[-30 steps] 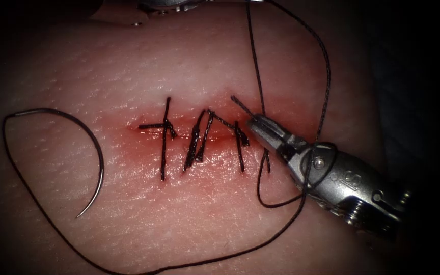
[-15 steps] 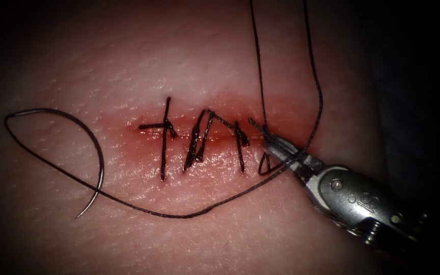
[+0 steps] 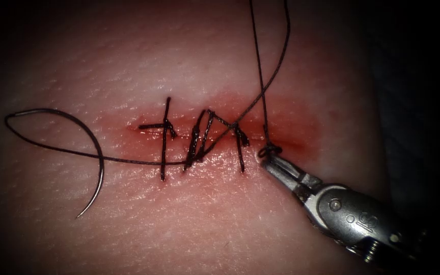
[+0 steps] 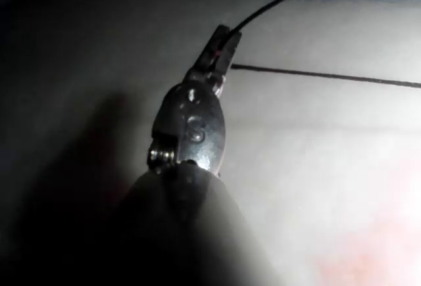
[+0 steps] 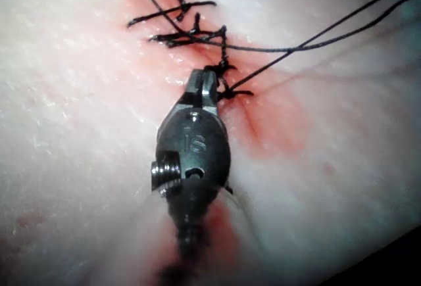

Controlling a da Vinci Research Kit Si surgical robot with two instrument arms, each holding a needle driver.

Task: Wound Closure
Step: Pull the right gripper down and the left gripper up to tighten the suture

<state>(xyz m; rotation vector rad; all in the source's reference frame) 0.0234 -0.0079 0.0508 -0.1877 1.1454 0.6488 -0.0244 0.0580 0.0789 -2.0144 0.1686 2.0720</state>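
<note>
Loop slack gone since the earlier frames: the thread point(image 3: 143, 162) loop has drawn tight, a knot point(image 3: 270, 149) cinched at the cut's point(image 3: 281, 145) right end.
Right tool point(image 3: 271, 162) clamps the short end beside the knot; left tool point(image 4: 223, 39) grips the long strand. Needle point(image 3: 85, 147) lies free on tissue point(image 3: 128, 66), left of the cut, not embedded. Judgement: keep opposing pulls level; open tissue toward the near edge.

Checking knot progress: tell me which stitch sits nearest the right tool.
The small knot at the cut's right end, touching the right end effector; the other stitches lie further left.
</note>
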